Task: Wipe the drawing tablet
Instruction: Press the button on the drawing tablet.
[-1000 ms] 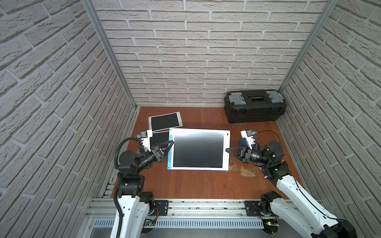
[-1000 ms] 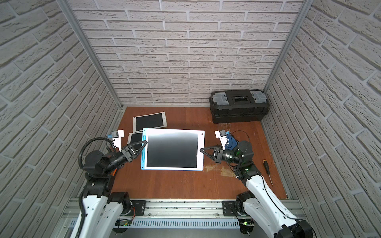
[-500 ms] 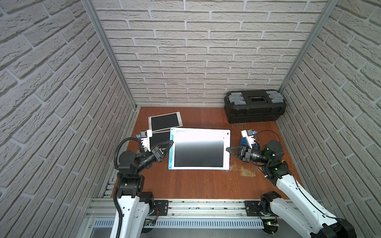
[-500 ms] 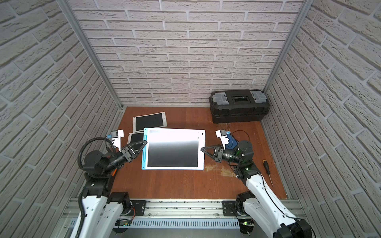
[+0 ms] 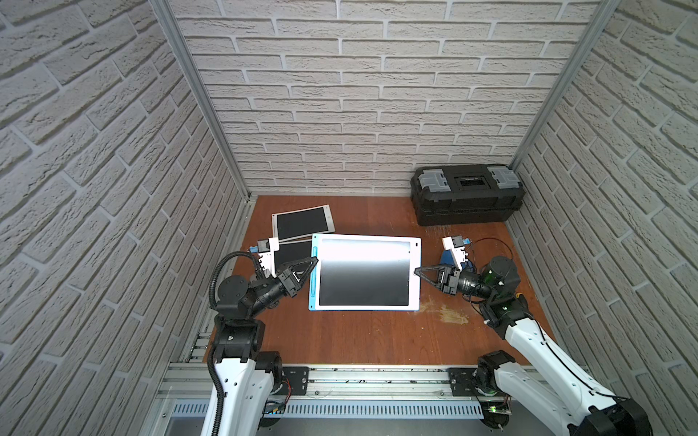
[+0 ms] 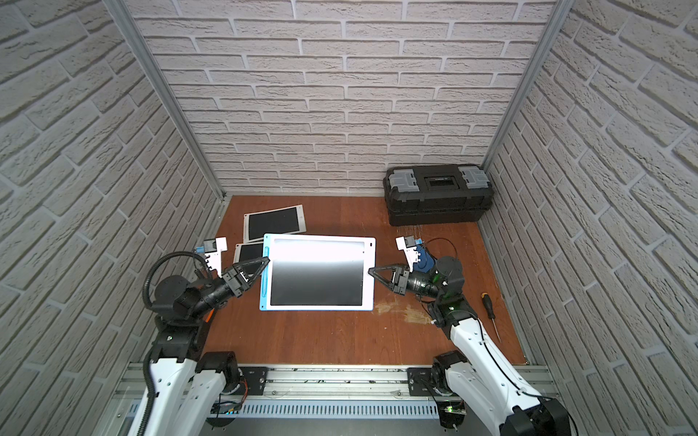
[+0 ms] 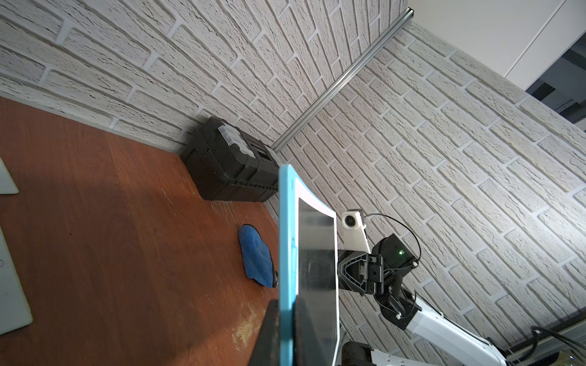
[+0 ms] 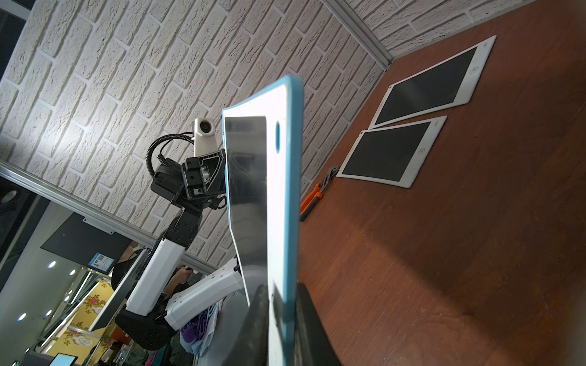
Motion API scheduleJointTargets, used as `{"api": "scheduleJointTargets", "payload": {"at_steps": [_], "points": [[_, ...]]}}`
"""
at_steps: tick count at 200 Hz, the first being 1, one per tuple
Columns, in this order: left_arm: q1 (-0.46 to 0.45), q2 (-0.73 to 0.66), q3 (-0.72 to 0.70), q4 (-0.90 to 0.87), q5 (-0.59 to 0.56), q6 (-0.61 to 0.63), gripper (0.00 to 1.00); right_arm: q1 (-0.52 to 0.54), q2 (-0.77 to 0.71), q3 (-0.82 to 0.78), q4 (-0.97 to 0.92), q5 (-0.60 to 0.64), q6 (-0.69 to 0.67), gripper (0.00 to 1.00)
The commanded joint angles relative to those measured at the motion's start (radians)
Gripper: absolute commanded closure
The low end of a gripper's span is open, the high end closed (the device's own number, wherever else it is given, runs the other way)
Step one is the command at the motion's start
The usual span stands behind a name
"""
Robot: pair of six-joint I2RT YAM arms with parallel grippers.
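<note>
The drawing tablet [image 5: 364, 271] [image 6: 317, 271], white-framed with a blue rim and a dark glossy screen, hangs level above the wooden table between both arms. My left gripper [image 5: 314, 260] [image 6: 266, 259] is shut on its left edge; in the left wrist view its fingers [image 7: 287, 304] clamp the blue rim of the tablet [image 7: 315, 253]. My right gripper [image 5: 416, 271] [image 6: 370, 270] is slightly open around the right edge, its fingers [image 8: 282, 288] on either side of the tablet [image 8: 276, 206]. A blue cloth [image 7: 255, 253] [image 6: 426, 260] lies on the table under the right wrist.
A black toolbox [image 5: 466, 194] stands in the back right corner. Two smaller tablets [image 5: 302, 222] [image 5: 292, 251] lie flat at the back left. A screwdriver [image 6: 490, 313] lies by the right wall, and orange pliers [image 8: 309, 202] by the left wall.
The tablet and both arms stand almost where they were. The bright glare on the screen has spread a little further down it.
</note>
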Motion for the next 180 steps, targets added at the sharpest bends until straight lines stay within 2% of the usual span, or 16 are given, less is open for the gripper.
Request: {"api": "scheduleJointTargets", "payload": {"at_steps": [1,8,16,46,65,80,100,113,127,136,156,180], "points": [[0.007,0.004,0.031,0.015,-0.031,0.038,1.00,0.027,-0.013,0.017,0.094,-0.026,-0.008,0.84],[0.007,0.005,0.032,0.018,-0.032,0.035,1.00,0.036,-0.012,0.020,0.089,-0.026,-0.015,0.87],[0.007,0.007,0.035,0.018,-0.034,0.036,1.00,0.048,-0.014,0.022,0.079,-0.026,-0.025,0.97],[0.007,0.013,0.044,0.020,-0.036,0.037,1.00,0.075,-0.021,0.030,0.059,-0.027,-0.049,0.98],[0.008,0.016,0.045,0.018,-0.036,0.040,1.00,0.102,-0.016,0.039,0.062,-0.044,-0.053,0.82],[0.008,0.019,0.049,0.018,-0.037,0.042,1.00,0.125,-0.013,0.044,0.044,-0.044,-0.068,0.79],[0.009,0.021,0.055,0.012,-0.037,0.044,1.00,0.135,-0.020,0.047,0.006,-0.030,-0.099,0.86],[0.009,0.018,0.061,0.000,-0.037,0.052,1.00,0.137,-0.021,0.049,-0.003,-0.024,-0.101,0.97],[0.009,0.015,0.071,-0.023,-0.035,0.068,1.00,0.136,-0.027,0.051,-0.015,-0.019,-0.109,0.98],[0.013,0.012,0.076,-0.038,-0.036,0.076,1.00,0.136,-0.030,0.052,-0.019,-0.016,-0.112,0.97],[0.013,0.012,0.085,-0.062,-0.034,0.090,1.00,0.136,-0.039,0.062,-0.061,-0.002,-0.135,0.83],[0.014,0.010,0.099,-0.105,-0.038,0.124,1.00,0.134,-0.050,0.069,-0.119,0.024,-0.169,0.82]]}}
